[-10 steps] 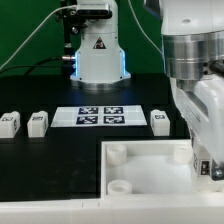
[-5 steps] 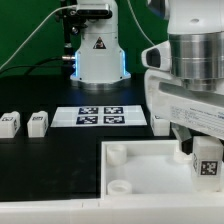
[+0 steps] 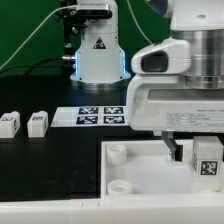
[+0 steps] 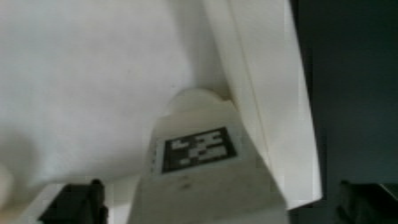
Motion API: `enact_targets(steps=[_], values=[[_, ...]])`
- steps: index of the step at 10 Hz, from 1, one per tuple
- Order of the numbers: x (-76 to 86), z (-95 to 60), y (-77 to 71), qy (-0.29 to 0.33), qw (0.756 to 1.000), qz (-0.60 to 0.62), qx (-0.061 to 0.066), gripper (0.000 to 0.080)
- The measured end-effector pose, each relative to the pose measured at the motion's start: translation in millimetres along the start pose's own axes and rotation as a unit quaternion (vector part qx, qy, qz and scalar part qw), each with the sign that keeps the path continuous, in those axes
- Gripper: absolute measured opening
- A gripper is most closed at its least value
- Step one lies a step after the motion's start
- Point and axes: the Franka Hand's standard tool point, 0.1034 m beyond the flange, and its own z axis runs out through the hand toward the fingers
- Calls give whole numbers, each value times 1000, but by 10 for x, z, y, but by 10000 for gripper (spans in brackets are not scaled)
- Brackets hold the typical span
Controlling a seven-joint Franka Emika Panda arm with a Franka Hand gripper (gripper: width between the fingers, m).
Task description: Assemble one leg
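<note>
A leg [image 3: 207, 163], a small white block with a black-and-white tag, stands at the near corner of the large white panel [image 3: 140, 172] on the exterior view's right. My gripper [image 3: 199, 156] hangs over it with a finger on each side. In the wrist view the leg [image 4: 205, 150] fills the middle and my gripper [image 4: 222, 208] straddles it. The dark fingertips [image 4: 80, 203] sit apart from the leg, with a gap on both sides. The gripper looks open and is not clamped on the leg.
Two more loose legs [image 3: 10, 123] [image 3: 38, 122] lie on the black table at the exterior view's left. The marker board [image 3: 98, 116] lies behind the panel. Round sockets [image 3: 118, 153] show at the panel's corners. The robot base [image 3: 95, 50] stands at the back.
The hand has turned about the leg, from angled to broadside to the exterior camera. The leg has stayed in place with its tag facing the same way.
</note>
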Motion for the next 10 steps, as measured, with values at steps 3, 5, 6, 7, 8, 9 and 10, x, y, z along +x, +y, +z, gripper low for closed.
enact_targets(steps=[3,5,6,7,8,9,10], values=[[8,1,27,0,1000,-13,0,649],[9,1,30,0,1000,-10,0,388],[8,3,33,-1,999,47,1,290],[9,3,41,0,996,89,1,290],[12,4,60,0,993,114,0,291],[12,2,80,0,989,150,-2,291],[12,0,118,-1,980,198,-7,291]])
